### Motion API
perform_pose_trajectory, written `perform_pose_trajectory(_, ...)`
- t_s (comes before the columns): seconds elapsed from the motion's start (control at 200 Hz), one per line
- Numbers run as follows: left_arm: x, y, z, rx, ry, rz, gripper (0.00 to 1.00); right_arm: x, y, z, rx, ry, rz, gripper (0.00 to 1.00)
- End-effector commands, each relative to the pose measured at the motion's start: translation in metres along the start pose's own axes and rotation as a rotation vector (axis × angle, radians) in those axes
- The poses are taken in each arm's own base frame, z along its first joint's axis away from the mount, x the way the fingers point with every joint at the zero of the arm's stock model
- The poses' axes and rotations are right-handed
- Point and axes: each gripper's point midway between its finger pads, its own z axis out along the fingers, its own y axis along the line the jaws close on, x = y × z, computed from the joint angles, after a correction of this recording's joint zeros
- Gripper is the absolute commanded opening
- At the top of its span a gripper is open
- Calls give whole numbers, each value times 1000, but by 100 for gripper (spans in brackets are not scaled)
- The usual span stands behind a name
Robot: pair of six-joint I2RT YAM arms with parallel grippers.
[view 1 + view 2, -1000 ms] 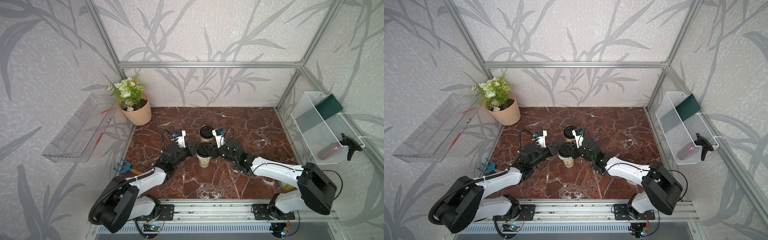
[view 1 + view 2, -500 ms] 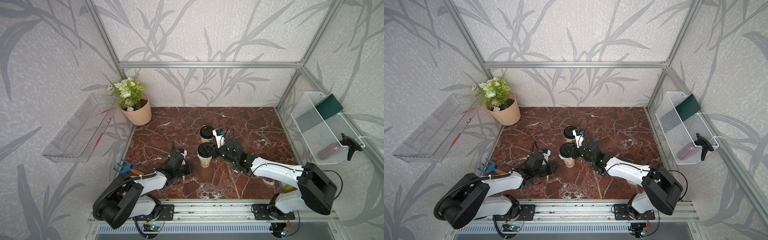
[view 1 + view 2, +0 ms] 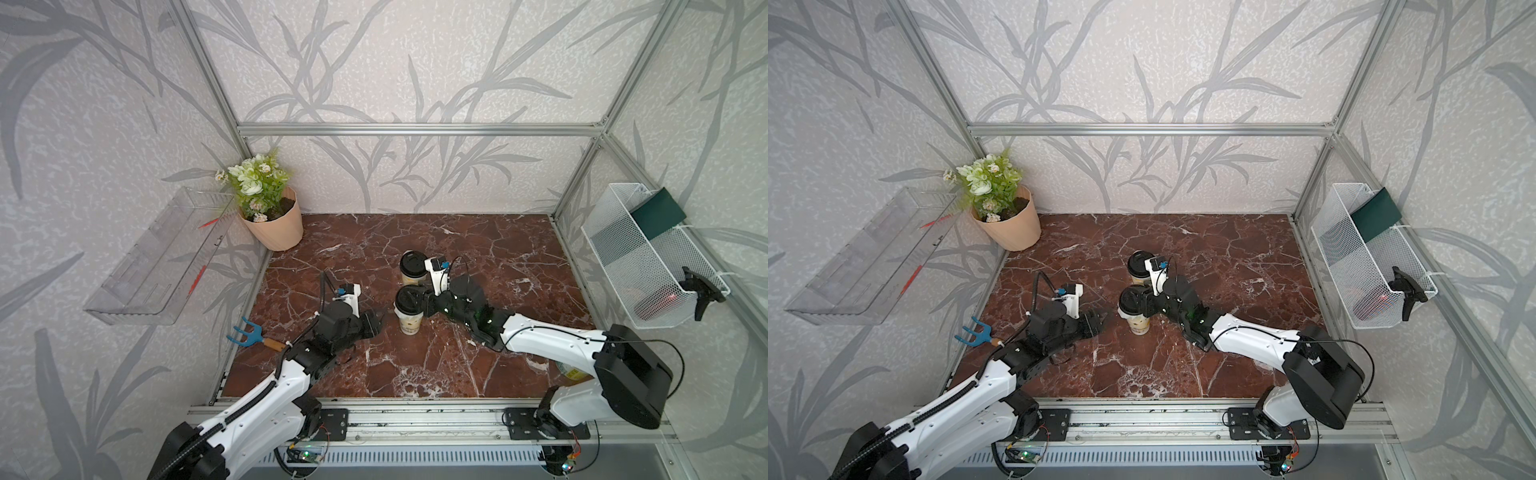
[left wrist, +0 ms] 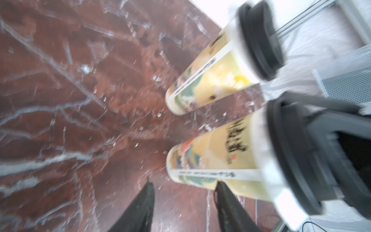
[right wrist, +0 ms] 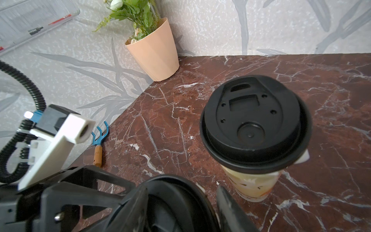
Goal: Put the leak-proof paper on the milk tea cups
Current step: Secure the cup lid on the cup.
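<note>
right fingers: right fingers [image 5: 228,209] clenched on near lid [image 5: 170,202], one on each side of its rim; nothing else held.
left fingers: left fingers [image 4: 142,213] spread and empty, bare counter [image 3: 415,365] between them; low, just beside near cup [image 3: 409,322]. Contact unclear, wrist view is blurred.
near cup: upright, lid on top; near paper [image 4: 268,160] shows as a pale frill between cup rim and lid.
far cup: far cup [image 3: 412,279] upright just behind near cup, far lid [image 5: 255,122] on it; far paper [image 5: 304,158] peeks out from under the lid edge.
paper location: both discs lie over the cup mouths, pinned under the lids.
step (judged): seating near lid down over its paper; task looks almost done.
do it well: press straight down, evenly on the rim, so the paper keeps centred and doesn't crease or drag to one side. Don't squeeze the lid out of round. Cup is tall and looks light, so a sideways push could tip it into far cup; left fingers are close enough to brace it. Open wide before lifting, then go straight up.
risk: lid coming away with the fingers; paper skewed on the rim side that can't be seen.
</note>
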Motion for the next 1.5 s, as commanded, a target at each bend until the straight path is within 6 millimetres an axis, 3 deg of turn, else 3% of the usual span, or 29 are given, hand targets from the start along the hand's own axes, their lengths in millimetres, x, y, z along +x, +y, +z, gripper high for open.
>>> perform_pose_trajectory(0.0,-24,-28,-5,86,-61,4,55,147,-61,-19,197,488,-52,55)
perform_pose_trajectory(0.225,-32,-60,3,197,-33,33,58,146,-59,-16,186,482,-45,55)
perform_pose_trajectory(0.34,-36,-63,2,206,-52,33,55,147,-59,-15,180,480,-40,55)
perform_pose_trajectory(0.505,-26,-68,8,235,1,34,49,148,-59,-14,180,481,-39,55)
perform_pose_trajectory(0.71,-5,-50,20,180,69,32,42,149,-60,-15,185,484,-35,55)
perform_pose_trajectory(0.915,24,-10,31,69,123,8,36,154,-62,-15,194,496,-30,55)
perform_pose_trajectory(1.18,51,25,33,-3,143,-13,33,160,-67,-19,216,518,-26,55)
perform_pose_trajectory(1.305,46,16,30,23,137,6,33,159,-67,-19,216,518,-25,55)
perform_pose_trajectory(1.495,9,-10,5,48,32,51,34,155,-66,-21,219,510,-29,55)
